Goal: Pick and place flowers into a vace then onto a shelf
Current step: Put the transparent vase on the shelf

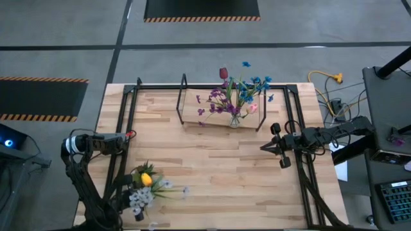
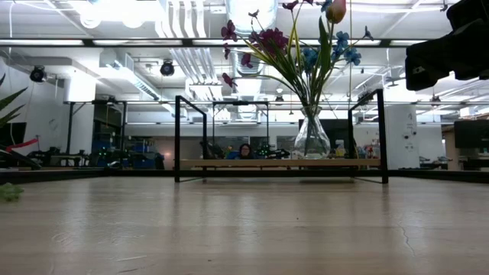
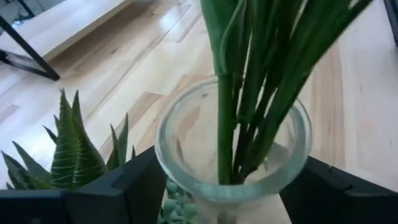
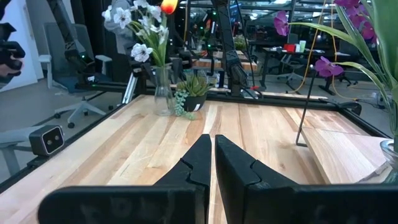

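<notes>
- A wide wooden desk [image 1: 212, 167] fills the overhead view, framed by black metal rails, with a dark arm at each side.
- The shelf [image 1: 192, 109], a small light wooden board on thin black loop supports, stands at the far middle of the desk.
- A clear glass vase [image 2: 312, 139] sits on the shelf toward its right end, holding a spray of flowers [image 1: 234, 93] in purple, blue, pink and dark red, their green stems fanning upward.
- The left arm reaches to the desk's near left corner, where its pincer [image 3: 217, 193] is clamped around a second glass vase [image 3: 233, 152]; green stems stand inside the glass.
- That second bunch [image 1: 144, 189] shows white heads and one yellow head from above and stands well apart from the shelf.
- A squat spiky potted plant [image 3: 68, 152] sits just beside the held vase.
- The right pincer [image 4: 208, 165] hovers above the desk's right side, near the shelf's right end, its two dark fingers pressed together with nothing between them.
- In the table-level view the right arm [image 2: 451, 50] shows only as a dark shape at the upper right, beside the flowers on the shelf.
</notes>
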`<state>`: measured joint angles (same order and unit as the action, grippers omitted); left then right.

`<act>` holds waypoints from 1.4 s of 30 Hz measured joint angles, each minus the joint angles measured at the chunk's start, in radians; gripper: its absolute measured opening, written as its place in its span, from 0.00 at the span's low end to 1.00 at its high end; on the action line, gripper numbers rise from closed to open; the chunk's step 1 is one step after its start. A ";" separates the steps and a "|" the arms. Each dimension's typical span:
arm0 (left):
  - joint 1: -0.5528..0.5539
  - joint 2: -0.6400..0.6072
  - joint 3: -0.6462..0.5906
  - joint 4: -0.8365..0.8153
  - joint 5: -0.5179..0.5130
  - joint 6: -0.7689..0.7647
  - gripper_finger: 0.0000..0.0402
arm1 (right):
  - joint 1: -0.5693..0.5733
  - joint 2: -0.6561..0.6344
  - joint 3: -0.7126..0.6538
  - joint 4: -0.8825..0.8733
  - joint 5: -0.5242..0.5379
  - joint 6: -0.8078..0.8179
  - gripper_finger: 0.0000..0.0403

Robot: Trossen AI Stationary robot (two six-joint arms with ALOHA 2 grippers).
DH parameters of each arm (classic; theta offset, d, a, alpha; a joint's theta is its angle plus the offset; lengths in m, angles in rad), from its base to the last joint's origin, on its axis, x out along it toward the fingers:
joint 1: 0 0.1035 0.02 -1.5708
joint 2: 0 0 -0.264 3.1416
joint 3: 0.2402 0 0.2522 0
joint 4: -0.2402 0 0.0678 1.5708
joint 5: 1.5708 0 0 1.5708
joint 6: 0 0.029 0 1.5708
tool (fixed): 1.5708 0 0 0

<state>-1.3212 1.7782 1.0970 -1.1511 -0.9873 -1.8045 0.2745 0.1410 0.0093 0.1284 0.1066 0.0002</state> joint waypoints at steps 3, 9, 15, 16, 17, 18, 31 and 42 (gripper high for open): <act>0.000 0.000 -0.007 -0.001 -0.002 -0.036 0.57 | 0.000 0.000 0.000 0.000 0.000 0.000 0.03; 0.000 0.000 0.000 -0.001 0.002 -0.039 0.43 | 0.000 0.000 0.000 0.000 0.000 0.000 0.03; 0.000 0.000 0.000 -0.004 -0.004 -0.031 0.39 | 0.000 -0.001 0.000 0.000 0.000 0.000 0.03; 0.000 0.000 0.000 -0.004 -0.005 -0.031 0.39 | 0.000 -0.001 0.000 0.000 0.000 0.000 0.03; 0.000 0.000 0.000 -0.004 -0.005 -0.031 0.40 | 0.000 -0.001 0.000 0.000 0.000 0.000 0.03; 0.000 0.000 0.000 -0.004 -0.005 -0.031 0.40 | 0.000 -0.001 0.000 0.000 0.000 0.000 0.03; 0.015 -0.080 0.092 -0.003 -0.099 0.057 0.41 | 0.000 -0.001 0.000 0.000 0.000 0.000 0.03; 0.199 -0.116 0.162 0.015 -0.167 0.276 0.41 | 0.000 0.000 0.000 0.001 0.000 0.000 0.03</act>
<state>-1.1223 1.6627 1.2594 -1.1358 -1.1545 -1.5286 0.2745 0.1406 0.0093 0.1295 0.1065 0.0002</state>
